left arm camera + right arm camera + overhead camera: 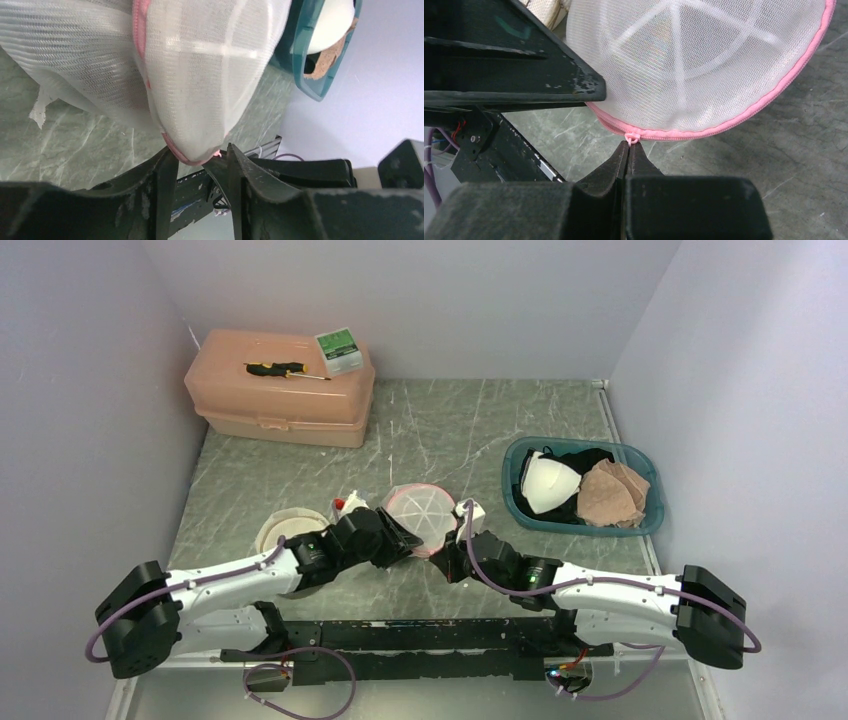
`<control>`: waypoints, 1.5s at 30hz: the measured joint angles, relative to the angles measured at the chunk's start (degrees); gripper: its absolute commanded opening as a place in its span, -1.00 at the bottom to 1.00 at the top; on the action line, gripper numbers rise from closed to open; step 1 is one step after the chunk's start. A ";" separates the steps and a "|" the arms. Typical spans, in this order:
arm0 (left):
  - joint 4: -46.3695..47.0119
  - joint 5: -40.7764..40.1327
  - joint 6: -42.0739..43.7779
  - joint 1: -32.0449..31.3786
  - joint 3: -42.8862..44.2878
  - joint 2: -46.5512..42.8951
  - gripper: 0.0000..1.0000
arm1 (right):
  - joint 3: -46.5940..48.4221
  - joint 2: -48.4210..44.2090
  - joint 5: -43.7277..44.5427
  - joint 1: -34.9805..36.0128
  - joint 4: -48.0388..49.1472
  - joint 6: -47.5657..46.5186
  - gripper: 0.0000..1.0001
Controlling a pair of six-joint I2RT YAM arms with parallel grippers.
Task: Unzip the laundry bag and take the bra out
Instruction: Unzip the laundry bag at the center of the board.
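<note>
Top view: the laundry bag [422, 512] sits mid-table, with the left gripper [403, 540] and right gripper [452, 558] both at its near rim.

Left wrist: jaws roughly half apart around the bag's pink-edged rim, can't tell if they're actually biting it.

Right wrist: fingers pinched tight on the zipper pull [632, 135]. The pink zipper [744, 112] curves away rightward, so I'd drag that way.

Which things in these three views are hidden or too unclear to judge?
Bra, all views: the laundry bag mesh hazes its contents; only white ribs show.
Left gripper, left wrist view: fingers flank the bag's rim; a firm pinch is unconfirmed.
Zipper pull, top view: too small beside the right gripper.
Green box label, top view: too small.
</note>
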 measured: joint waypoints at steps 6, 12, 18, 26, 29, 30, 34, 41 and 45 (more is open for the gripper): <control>-0.09 -0.33 -0.04 0.00 0.46 2.64 -0.16 | 0.00 -0.92 -0.09 0.11 0.20 -0.48 -1.00; -0.07 -0.44 0.70 0.00 0.83 3.28 0.12 | 0.00 -2.03 -0.02 0.15 0.26 -0.63 -1.00; 0.37 -0.07 2.10 0.00 2.27 5.09 -0.27 | 0.00 -2.34 0.13 0.15 0.24 -0.61 -1.00; 1.51 0.09 3.85 -0.07 2.82 4.96 -0.95 | -0.02 -3.72 1.95 0.22 -1.36 -0.11 -1.00; 1.18 -0.33 4.55 -0.11 2.91 3.48 -0.95 | -0.02 -4.50 3.65 0.26 -2.32 0.20 -1.00; 1.03 -0.44 4.76 -0.09 2.91 2.97 -0.95 | -0.02 -4.57 4.22 0.24 -2.78 0.28 -1.00; -0.28 -0.61 6.25 0.09 3.10 1.62 -0.95 | -0.02 -4.63 6.14 -0.42 -4.55 0.52 -1.00; -1.44 2.16 10.60 2.08 4.39 1.55 -0.95 | -0.02 -4.63 6.71 -5.25 -5.99 0.72 -1.00; -1.31 7.96 16.46 5.38 6.43 2.10 -0.93 | -0.02 -6.08 5.79 -9.57 -7.06 0.44 -1.00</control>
